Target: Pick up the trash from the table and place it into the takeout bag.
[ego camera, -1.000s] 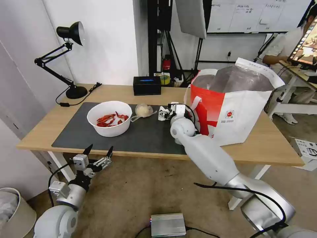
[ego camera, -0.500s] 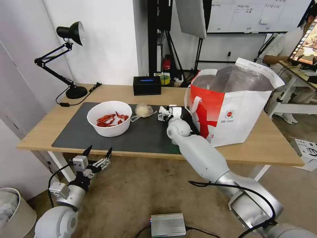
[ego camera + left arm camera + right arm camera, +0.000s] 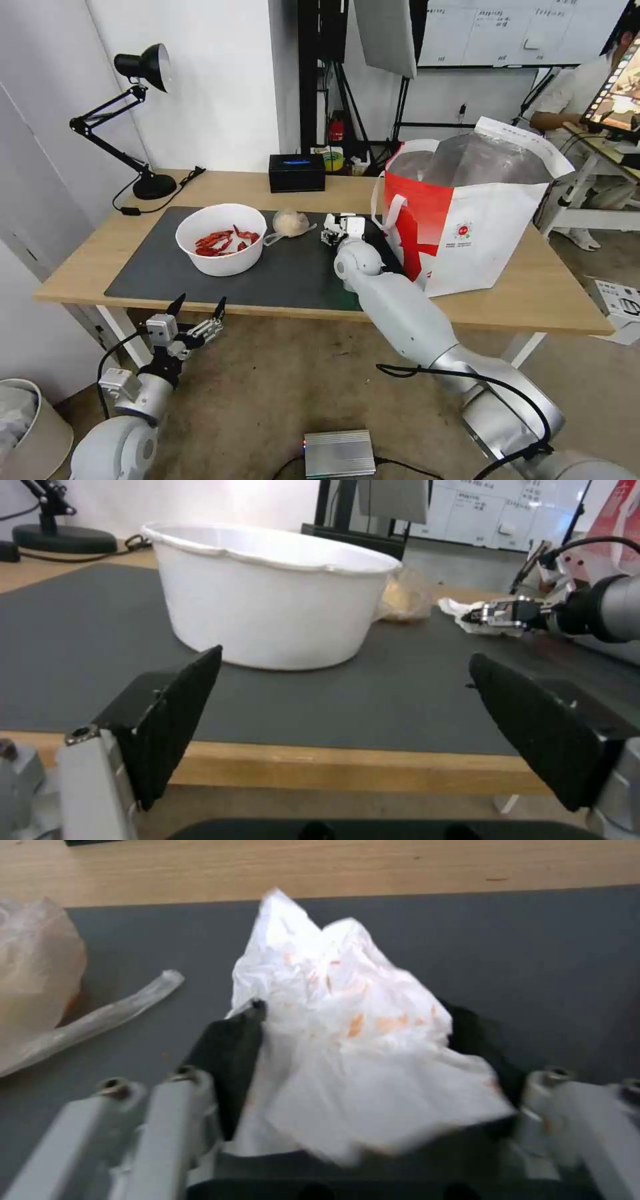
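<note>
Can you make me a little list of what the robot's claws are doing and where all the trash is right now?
right claw: on the dark mat, fingers on both sides of the crumpled tissue
left claw: open, hanging near the table's front edge, holding nothing
white bowl: on the mat, red shells inside
small clear bag: on the mat, between the bowl and the tissue
takeout bag: standing open on the table, beside the right arm
tissue stains: small orange spots
</note>
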